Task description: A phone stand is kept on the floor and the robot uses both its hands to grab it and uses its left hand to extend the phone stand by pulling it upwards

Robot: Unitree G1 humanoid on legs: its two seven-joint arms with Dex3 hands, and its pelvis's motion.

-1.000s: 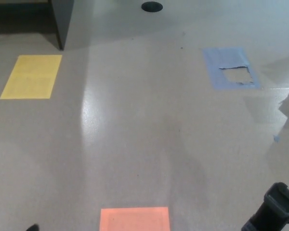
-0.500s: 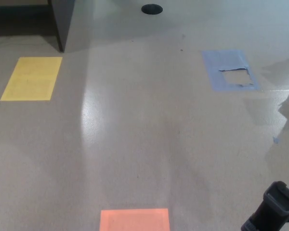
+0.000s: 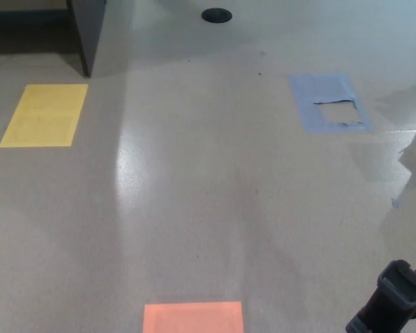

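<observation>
The change is mostly the camera's: the whole floor [image 3: 194, 201] has slid a little down the picture over the last second, carrying the yellow patch [image 3: 44, 115], the blue patch [image 3: 312, 104], the orange patch [image 3: 193, 317] and the black disc [image 3: 216, 14] together, so none of them has moved on its own. The dark object [image 3: 395, 297] at the lower right edge has not slid with them. It sits about where it did in the picture, even slightly higher, which suggests it is either carried by the robot or part of it. Its blocky head on a narrower neck could be the top of the stand, or it could belong to the right arm; I cannot tell which. For that reason I cannot tell whether the right robot hand is released, clenched or grasping anything. The left robot hand is out of view; a small dark tip at the lower left edge a second ago is gone now. No stand stands free anywhere on the visible floor, so if it is in the picture at all, it is that object. By my judgement the two-handed grab is not yet set up, and the upward pull by the left robot hand is still to come.
</observation>
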